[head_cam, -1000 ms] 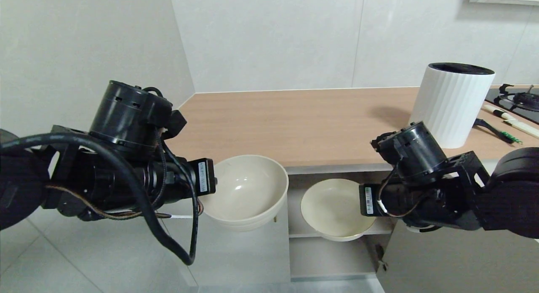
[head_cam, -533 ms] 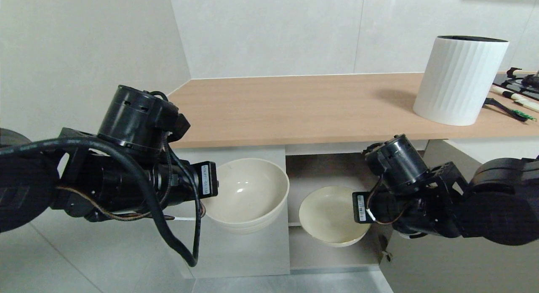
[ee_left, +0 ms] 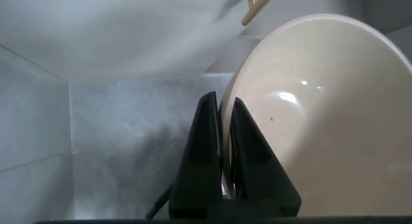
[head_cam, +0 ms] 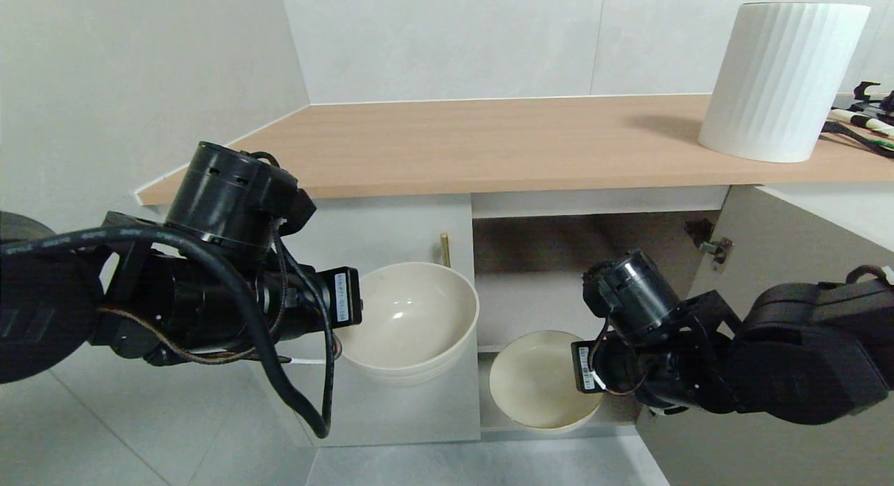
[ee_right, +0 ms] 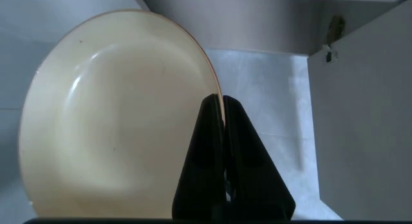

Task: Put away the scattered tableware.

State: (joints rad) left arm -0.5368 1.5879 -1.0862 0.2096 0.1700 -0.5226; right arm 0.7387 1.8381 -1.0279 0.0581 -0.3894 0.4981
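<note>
A deep cream bowl [head_cam: 408, 320] hangs in front of the closed left cabinet door, level and open side up. My left gripper [ee_left: 221, 111] is shut on the rim of the bowl [ee_left: 309, 114]. A shallower cream plate-like bowl [head_cam: 541, 381] hangs low at the mouth of the open cabinet [head_cam: 559, 262], just above its lower shelf. My right gripper [ee_right: 223, 108] is shut on the rim of this shallow bowl [ee_right: 116, 114]. In the head view both arms come in from the sides, left arm [head_cam: 209, 290] and right arm [head_cam: 698, 360].
The wooden countertop [head_cam: 503, 144] runs above the cabinet. A tall white ribbed container [head_cam: 786, 77] stands at its right, with utensils [head_cam: 862, 126] beyond it. The right cabinet door [head_cam: 782, 262] stands swung open. A brass handle [head_cam: 444, 248] is on the closed left door.
The head view has dropped, so the counter sits higher in the picture. The right gripper has lowered the shallow bowl toward the cabinet's lower shelf. The left bowl keeps its place in the view.
</note>
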